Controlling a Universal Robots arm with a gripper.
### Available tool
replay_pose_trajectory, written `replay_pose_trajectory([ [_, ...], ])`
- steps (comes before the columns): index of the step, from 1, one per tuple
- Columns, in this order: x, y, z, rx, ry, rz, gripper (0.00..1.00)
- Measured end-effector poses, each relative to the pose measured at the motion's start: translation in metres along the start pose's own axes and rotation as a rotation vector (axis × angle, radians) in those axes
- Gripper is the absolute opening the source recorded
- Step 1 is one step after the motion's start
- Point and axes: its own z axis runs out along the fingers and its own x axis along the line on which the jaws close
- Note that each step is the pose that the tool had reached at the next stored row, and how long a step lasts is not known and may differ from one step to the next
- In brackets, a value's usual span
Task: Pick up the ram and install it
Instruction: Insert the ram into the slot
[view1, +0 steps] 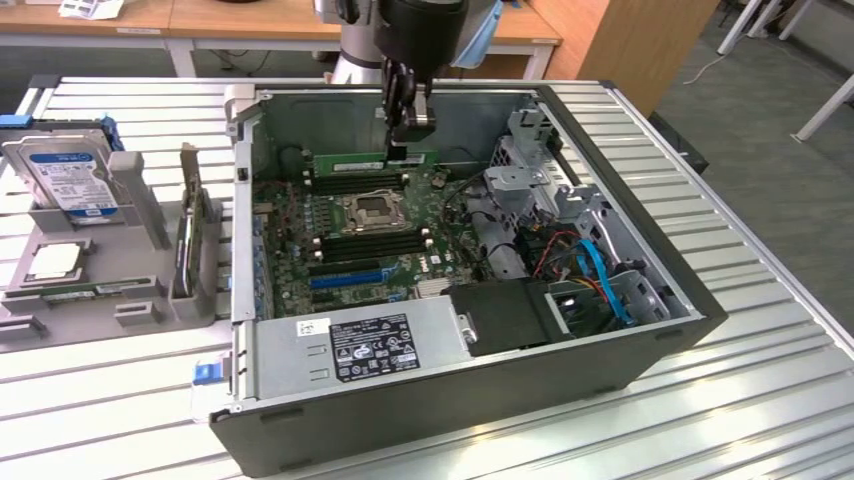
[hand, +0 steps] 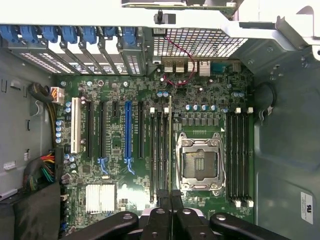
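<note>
Gripper (view1: 398, 150), jaws pinched narrowly on long, thin green ram stick (view1: 355, 160), upper centre, edge-down over black motherboard slots (view1: 358, 184) for alignment.

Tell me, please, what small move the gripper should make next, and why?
Probably lower it gently, straight down. The gripper is shut on the ram, which seems to hang edge-on just above the slots beside the socket, roughly parallel to them and apparently not yet seated. A slight sideways correction may be needed first.
</note>
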Motion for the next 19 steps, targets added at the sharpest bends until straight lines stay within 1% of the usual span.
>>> replay_pose_trajectory([
  [19,0.001,-0.0012,0.0287,-0.0001,0.0001,0.0,0.12],
])
